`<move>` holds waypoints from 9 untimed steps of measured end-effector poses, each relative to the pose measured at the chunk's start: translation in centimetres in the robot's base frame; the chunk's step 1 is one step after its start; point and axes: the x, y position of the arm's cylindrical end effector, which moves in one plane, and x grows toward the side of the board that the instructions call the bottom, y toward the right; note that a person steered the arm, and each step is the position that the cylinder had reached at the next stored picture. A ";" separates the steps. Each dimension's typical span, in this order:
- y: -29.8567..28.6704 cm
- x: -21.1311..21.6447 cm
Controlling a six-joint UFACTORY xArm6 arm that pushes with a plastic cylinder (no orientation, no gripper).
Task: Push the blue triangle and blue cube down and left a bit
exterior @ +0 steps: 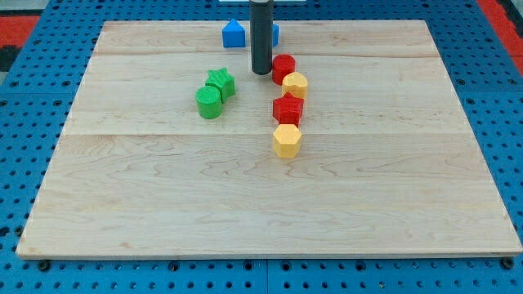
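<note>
A blue triangle block (234,33) sits near the board's top edge. A second blue block (274,34), the cube, is just to its right, mostly hidden behind the rod. My tip (261,73) rests on the board below and between the two blue blocks, apart from both. It is right beside the left of a red cylinder (283,66); I cannot tell if they touch.
Below the red cylinder run a yellow block (296,84), a red star-like block (288,108) and a yellow hexagon (287,140). A green star (221,81) and a green cylinder (209,103) sit left of my tip. The wooden board (147,204) lies on a blue perforated table.
</note>
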 end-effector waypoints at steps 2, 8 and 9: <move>0.6 -2.1; 7.4 2.3; 8.4 -2.6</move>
